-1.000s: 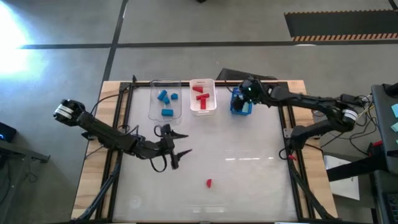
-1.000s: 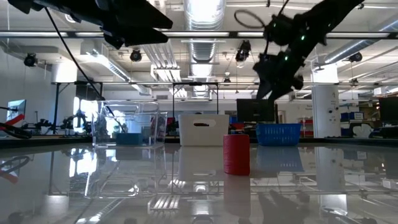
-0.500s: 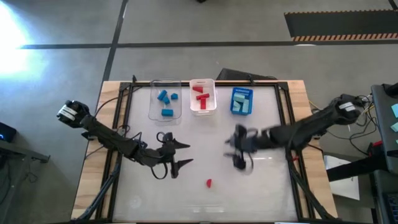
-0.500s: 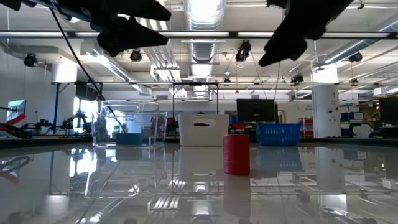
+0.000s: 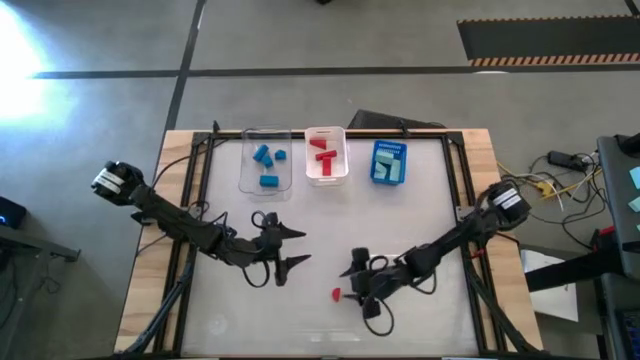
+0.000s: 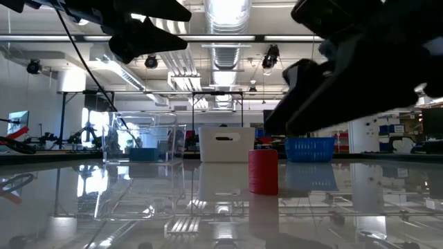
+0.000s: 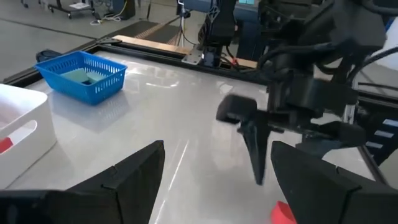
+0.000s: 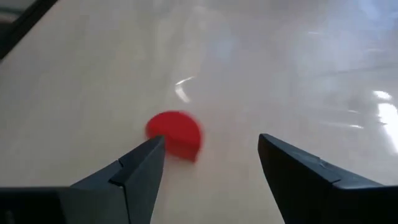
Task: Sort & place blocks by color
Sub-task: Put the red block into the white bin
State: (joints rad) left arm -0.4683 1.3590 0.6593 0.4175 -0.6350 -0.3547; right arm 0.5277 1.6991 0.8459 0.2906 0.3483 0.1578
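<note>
One red block (image 5: 336, 294) stands alone on the table near its near edge; it also shows in the low view as the red block (image 6: 263, 171) and in the right wrist view as the red block (image 8: 175, 134). My right gripper (image 5: 348, 283) hangs open just to its right, its fingers pointing at the block and apart from it. My left gripper (image 5: 300, 247) waits open above the table's middle left. Blue blocks (image 5: 266, 160) lie in the clear bin, red blocks (image 5: 322, 155) in the white bin, and mint-teal blocks (image 5: 388, 168) in the blue basket.
The clear bin (image 5: 248, 170), the white bin (image 5: 342, 168) and the blue basket (image 5: 376, 160) stand in a row along the far edge. A black frame (image 5: 460, 200) borders the table. In the left wrist view my right gripper (image 7: 255, 149) shows close ahead.
My right arm has swung from over the blue basket at the far edge toward the near edge and the left, coming down low beside the lone red block. My left gripper has drifted slightly toward the near edge. The blocks have stayed where they were.
</note>
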